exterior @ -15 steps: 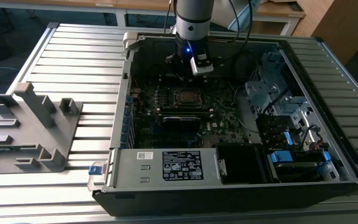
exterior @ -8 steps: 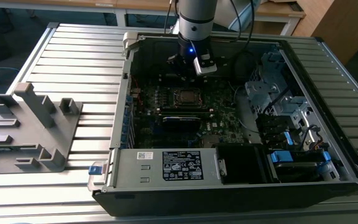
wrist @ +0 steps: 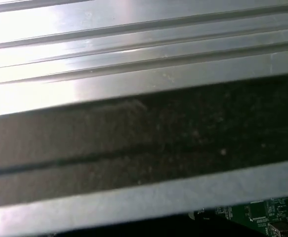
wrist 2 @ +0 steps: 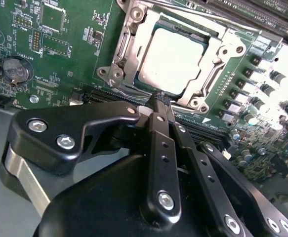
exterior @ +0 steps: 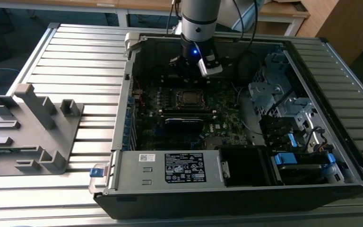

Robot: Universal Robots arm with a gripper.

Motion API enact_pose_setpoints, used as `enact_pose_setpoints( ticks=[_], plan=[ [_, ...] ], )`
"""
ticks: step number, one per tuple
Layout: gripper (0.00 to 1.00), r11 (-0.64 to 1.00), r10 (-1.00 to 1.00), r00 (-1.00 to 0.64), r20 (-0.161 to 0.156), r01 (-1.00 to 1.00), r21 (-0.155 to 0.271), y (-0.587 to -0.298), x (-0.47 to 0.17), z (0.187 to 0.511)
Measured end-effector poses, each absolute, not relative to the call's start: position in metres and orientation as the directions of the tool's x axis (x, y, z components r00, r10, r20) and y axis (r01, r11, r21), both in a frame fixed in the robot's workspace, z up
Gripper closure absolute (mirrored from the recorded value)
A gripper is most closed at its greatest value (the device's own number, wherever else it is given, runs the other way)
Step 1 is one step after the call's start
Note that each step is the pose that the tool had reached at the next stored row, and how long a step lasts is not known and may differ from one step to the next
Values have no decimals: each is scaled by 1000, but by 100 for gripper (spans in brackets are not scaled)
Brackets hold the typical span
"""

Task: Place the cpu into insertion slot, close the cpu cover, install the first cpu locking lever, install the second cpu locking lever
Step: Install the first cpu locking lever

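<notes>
While your gripper (wrist 2: 159,98) is hovering pinched together, empty, beside the cpu (wrist 2: 171,59), you are risking a scrape. The cpu cover (wrist 2: 129,37) (apparently down) is sitting close by.

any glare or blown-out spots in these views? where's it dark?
Second wrist view: the dull grey square cpu and the shiny silver cpu cover frame around it catch bright reflections; the green board washes out white toward one edge, behind the black gripper. First wrist view: strong glare on the ribbed metal table. Exterior view: the open black computer case is dim inside.
</notes>
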State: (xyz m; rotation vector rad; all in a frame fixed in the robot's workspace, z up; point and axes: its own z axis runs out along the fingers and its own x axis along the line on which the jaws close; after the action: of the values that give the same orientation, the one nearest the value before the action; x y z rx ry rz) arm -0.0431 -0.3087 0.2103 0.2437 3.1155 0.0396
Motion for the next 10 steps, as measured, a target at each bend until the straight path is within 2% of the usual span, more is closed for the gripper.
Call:
enact_pose_setpoints(
  ticks=[10],
  plan=[
    [89, 990, 141, -990, -14, 141, 26, -322, -43, 210]
  ],
)
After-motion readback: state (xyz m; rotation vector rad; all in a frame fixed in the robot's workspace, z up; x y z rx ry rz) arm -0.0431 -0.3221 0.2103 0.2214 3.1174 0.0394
